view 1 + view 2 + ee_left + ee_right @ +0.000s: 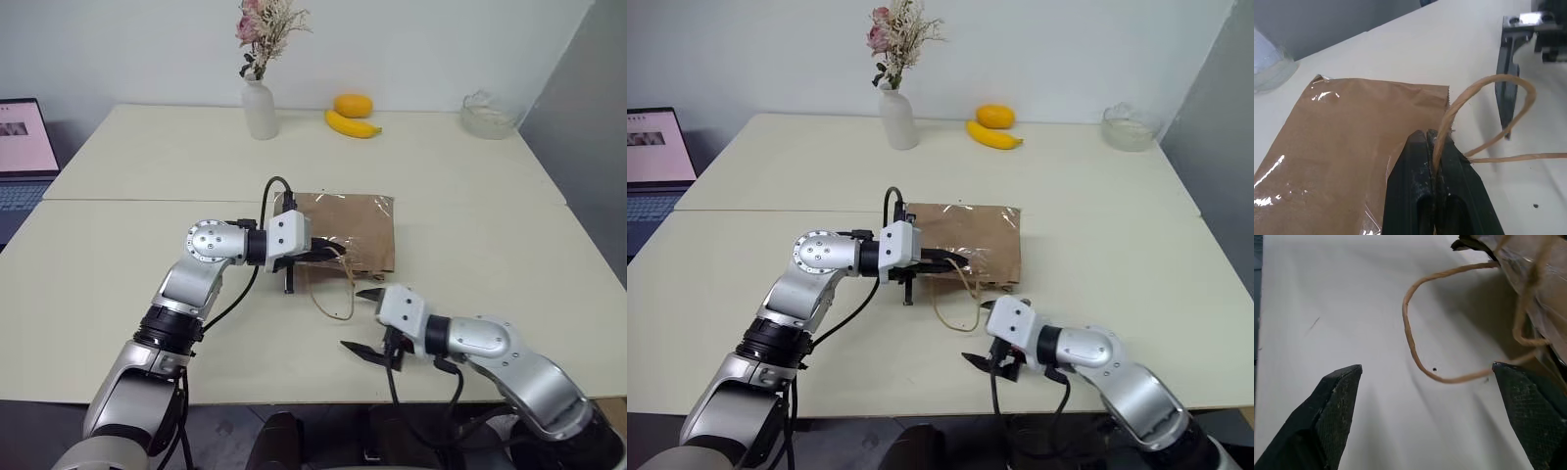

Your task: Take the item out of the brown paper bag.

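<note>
The flat kraft-brown paper bag (348,227) lies near the middle of the pale cream bench (470,196), its mouth toward the robot. The left gripper (1436,147) has its black fingers clamped together on one tan twine handle (1488,93). A second twine loop (1415,342) lies on the bench. Just beside it hovers the right gripper (364,320), fingers spread wide apart.

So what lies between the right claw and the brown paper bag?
Only a loose twine handle loop lying on bare table separates the open right claw from the brown paper bag; the right wrist view shows it best.
</note>
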Motion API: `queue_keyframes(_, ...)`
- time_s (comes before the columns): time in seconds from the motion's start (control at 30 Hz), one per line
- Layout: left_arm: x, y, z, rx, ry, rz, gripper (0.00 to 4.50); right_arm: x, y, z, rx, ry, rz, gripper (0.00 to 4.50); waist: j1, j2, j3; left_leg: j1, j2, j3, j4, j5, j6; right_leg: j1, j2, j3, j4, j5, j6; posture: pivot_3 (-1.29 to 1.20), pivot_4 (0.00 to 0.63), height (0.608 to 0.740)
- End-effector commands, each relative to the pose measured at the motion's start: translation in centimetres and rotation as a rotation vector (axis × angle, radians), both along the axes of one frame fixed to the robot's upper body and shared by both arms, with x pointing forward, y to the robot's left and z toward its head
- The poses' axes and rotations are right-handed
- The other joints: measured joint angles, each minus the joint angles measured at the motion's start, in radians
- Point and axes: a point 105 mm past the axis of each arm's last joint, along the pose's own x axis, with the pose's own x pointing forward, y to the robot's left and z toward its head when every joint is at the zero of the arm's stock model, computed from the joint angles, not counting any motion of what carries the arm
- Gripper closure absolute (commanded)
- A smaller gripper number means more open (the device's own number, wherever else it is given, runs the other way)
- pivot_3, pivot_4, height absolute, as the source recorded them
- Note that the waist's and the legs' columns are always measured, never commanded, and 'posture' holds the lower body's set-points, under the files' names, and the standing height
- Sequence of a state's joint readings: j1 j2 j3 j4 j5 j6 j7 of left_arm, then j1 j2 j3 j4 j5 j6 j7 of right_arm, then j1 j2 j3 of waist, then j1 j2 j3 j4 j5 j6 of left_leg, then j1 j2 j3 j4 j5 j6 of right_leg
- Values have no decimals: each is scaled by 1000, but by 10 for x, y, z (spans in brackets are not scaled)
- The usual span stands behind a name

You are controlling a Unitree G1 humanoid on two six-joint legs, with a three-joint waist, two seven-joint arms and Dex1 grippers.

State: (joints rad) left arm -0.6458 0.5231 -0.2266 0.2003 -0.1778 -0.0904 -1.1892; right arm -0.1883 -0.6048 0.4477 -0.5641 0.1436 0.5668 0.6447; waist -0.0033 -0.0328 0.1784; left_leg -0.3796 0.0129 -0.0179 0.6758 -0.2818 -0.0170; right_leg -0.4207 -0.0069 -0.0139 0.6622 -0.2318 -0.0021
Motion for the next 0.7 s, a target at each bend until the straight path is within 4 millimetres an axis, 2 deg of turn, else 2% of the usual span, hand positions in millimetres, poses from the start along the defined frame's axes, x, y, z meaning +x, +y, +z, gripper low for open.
queue_keyframes(0.03,5,-2,17,-30,-49,10,4490,10,11,4,1,-75,7,0,0,0,0,0,0,0,0,0,0,0,0,0,0,0,0,0,150,740)
queue_keyframes(0.07,6,-2,18,-32,-50,13,4490,15,13,4,-3,-89,-3,0,0,0,0,0,0,0,0,0,0,0,0,0,0,0,0,0,150,740)
queue_keyframes(0.17,8,-2,20,-44,-47,25,4500,26,14,4,-22,-125,-27,605,0,0,0,0,0,0,1,0,0,0,0,0,1,0,0,0,150,740)
queue_keyframes(0.5,20,-2,28,-80,-1,116,4500,41,4,-2,-96,-201,-104,4304,0,0,0,0,0,0,1,0,0,0,0,0,1,0,0,0,150,740)
queue_keyframes(0.53,23,-2,31,-91,5,133,4500,43,3,-2,-105,-214,-114,4478,0,0,0,0,0,0,1,0,0,0,0,0,1,0,0,0,150,740)
queue_keyframes(0.7,36,-4,49,-158,39,208,4500,43,-1,-7,-166,-259,-114,4478,0,0,0,0,0,0,1,0,0,0,0,0,1,0,0,0,150,740)
